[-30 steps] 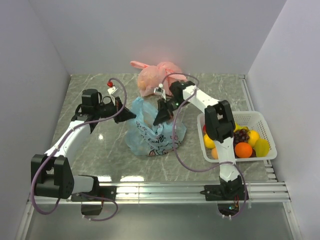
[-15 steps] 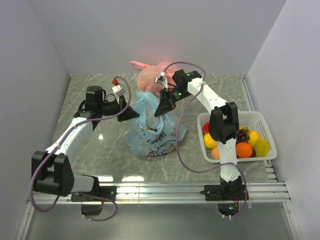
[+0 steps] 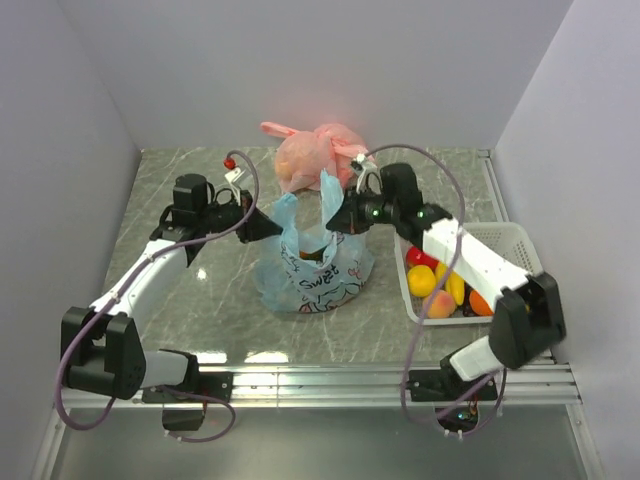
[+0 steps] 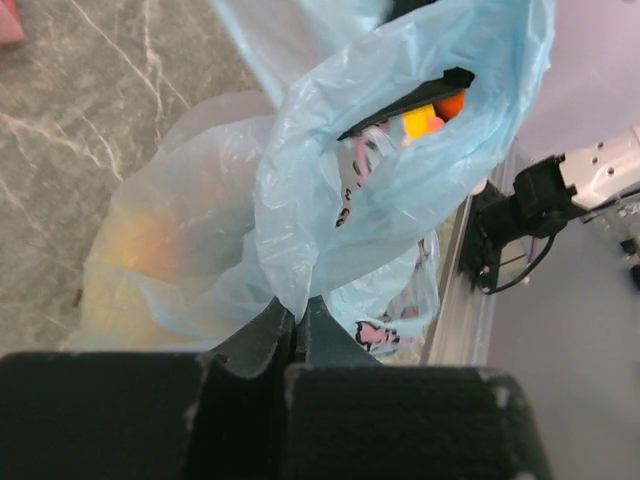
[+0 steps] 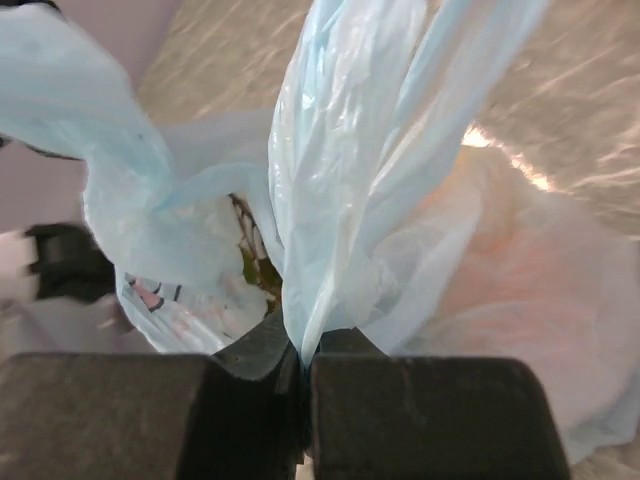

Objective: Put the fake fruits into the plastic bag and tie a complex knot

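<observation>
The light-blue plastic bag (image 3: 308,268) with pink and dark print stands on the marble floor between my arms. My left gripper (image 3: 276,228) is shut on its left handle, and my right gripper (image 3: 336,221) is shut on the right handle, both handles pulled up and apart. In the left wrist view the jaws (image 4: 297,312) pinch the bag's film (image 4: 390,170); yellow and orange fake fruits (image 4: 432,114) show through a gap. In the right wrist view the jaws (image 5: 303,350) clamp the twisted handle (image 5: 340,150), with a greenish-brown fruit (image 5: 255,265) in the bag's mouth.
A pink-orange knotted bag (image 3: 312,152) lies right behind the blue bag, also in the left wrist view. A white basket (image 3: 522,238) at the right holds several loose fruits (image 3: 427,280) under my right forearm. Walls close the left, back and right.
My right arm has swung its elbow from the back down over the basket, its gripper shifting a little right with the handle. The bag's mouth is drawn wider. The left gripper barely moved.
</observation>
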{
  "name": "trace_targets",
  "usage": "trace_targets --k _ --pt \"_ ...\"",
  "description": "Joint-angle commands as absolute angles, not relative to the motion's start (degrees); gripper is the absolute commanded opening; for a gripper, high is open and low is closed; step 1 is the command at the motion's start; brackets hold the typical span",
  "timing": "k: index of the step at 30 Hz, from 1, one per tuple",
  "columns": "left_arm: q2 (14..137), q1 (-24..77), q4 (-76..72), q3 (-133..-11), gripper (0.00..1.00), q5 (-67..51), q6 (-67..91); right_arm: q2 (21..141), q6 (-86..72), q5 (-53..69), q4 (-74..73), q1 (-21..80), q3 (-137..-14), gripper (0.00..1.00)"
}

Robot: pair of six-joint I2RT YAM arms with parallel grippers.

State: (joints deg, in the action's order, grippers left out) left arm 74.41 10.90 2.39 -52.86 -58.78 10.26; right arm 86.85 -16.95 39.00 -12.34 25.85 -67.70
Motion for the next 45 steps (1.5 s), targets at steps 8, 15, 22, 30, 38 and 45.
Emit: trace_targets --k 8,15,22,30,38,45 --pt "71.72 16.0 -6.86 -48.34 0.01 -50.71 20.65 75.94 -15.82 -3.08 2.12 42.54 -56.95 0.0" --pt "70.49 16.0 -5.01 -48.87 0.01 -53.96 17.14 73.39 -9.07 28.52 0.44 30.01 -55.55 0.85" --pt "70.84 16.08 -3.52 -49.57 0.01 -56.34 14.59 81.2 19.9 65.62 -26.41 15.14 -68.71 0.97" --pt "72.6 16.17 -3.43 -51.15 0.0 -58.01 14.33 103.26 71.11 79.1 -82.62 13.27 -95.79 0.98" --pt "73.39 16.26 -3.43 -52.29 0.01 -59.24 14.24 110.81 74.62 81.65 -82.61 13.54 -99.49 0.99" --pt "74.62 17.05 -2.55 -53.7 0.0 -59.33 13.8 115.4 74.0 83.41 -82.53 16.61 -103.54 1.0"
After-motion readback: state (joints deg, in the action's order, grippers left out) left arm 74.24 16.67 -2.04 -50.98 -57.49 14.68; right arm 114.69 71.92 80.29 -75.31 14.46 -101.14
